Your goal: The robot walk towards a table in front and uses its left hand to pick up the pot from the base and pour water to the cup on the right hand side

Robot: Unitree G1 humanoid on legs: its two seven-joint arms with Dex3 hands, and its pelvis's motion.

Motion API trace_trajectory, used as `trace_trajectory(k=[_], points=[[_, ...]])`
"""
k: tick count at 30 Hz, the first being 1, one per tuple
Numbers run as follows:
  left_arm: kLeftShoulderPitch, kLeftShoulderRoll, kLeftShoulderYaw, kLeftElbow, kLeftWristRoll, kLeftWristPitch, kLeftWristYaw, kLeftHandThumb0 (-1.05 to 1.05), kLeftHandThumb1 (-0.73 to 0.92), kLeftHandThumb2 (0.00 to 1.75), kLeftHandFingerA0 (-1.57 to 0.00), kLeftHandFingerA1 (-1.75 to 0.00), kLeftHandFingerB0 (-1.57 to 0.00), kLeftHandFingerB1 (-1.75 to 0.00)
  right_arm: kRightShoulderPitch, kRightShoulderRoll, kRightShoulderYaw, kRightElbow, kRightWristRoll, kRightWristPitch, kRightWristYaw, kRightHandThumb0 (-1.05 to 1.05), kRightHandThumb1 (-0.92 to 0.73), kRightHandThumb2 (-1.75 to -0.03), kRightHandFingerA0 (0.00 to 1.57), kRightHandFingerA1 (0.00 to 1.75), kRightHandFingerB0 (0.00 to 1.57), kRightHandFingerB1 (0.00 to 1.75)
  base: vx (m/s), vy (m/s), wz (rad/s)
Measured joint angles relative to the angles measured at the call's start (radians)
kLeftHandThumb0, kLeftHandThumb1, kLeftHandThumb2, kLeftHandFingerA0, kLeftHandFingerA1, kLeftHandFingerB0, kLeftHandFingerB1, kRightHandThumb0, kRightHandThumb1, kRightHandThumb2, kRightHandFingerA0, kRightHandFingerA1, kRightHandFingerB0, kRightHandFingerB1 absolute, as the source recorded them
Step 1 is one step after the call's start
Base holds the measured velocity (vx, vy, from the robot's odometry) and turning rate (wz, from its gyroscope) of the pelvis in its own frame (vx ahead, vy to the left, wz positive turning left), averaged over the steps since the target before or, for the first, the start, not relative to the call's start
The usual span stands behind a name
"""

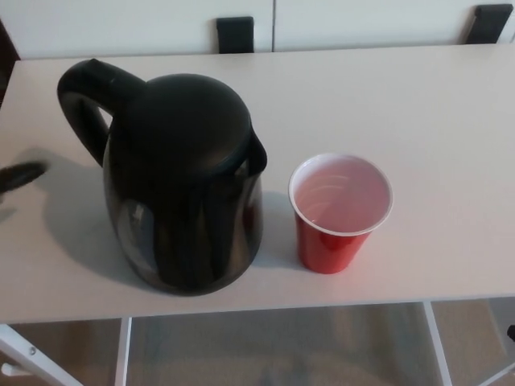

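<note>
A black kettle (181,181) stands upright on the white table (418,104), left of centre, with its looped handle (84,92) pointing to the far left. No separate base shows under it. Just to its right stands a red cup (340,211) with a white inside, a small gap apart from the kettle. Only a dark, blurred sliver of my left hand (18,176) shows at the picture's left edge. It is low over the table, clear of the handle and holding nothing. My right hand is out of sight.
The table's front edge runs close below the kettle and cup, with white table legs (125,354) and floor beneath. Two dark handles on white cabinet fronts show behind the far edge.
</note>
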Motion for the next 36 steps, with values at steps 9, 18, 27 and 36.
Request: trace_trajectory(k=[9, 18, 27, 36], points=[[0.287, 0.015, 0.297, -0.069, -0.132, -0.006, -0.103, -0.51, 0.34, 0.70, 0.00, -0.09, 0.00, -0.21, 0.034, 0.001, 0.008, 0.015, -0.009, -0.001, 0.007, -0.14, -0.55, -0.55, 0.56, 0.51, 0.48, 0.45, 0.00, 0.000, 0.00], [0.594, -0.149, 0.628, 0.091, -0.252, -0.075, -0.104, -0.38, 0.36, 0.76, 0.00, -0.43, 0.00, -0.29, 0.093, 0.002, 0.019, 0.055, -0.016, -0.012, 0.014, -0.14, -0.58, -0.56, 0.54, 0.49, 0.47, 0.44, 0.00, 0.000, 0.00], [0.636, -0.221, 0.562, 0.483, -0.227, -0.186, -0.019, -0.49, 0.57, 0.58, -0.17, -0.36, -0.26, -0.32, 0.135, 0.006, 0.028, 0.091, -0.017, -0.033, 0.024, -0.13, -0.57, -0.56, 0.55, 0.50, 0.48, 0.45, 0.00, 0.000, 0.00], [0.592, -0.226, 0.199, 0.488, -0.110, -0.270, -0.030, -0.53, 0.55, 0.57, -0.25, -0.36, -0.24, -0.30, 0.131, 0.009, 0.018, 0.135, -0.015, -0.045, 0.018, -0.13, -0.56, -0.56, 0.57, 0.52, 0.52, 0.47, 0.00, 0.000, 0.00]])
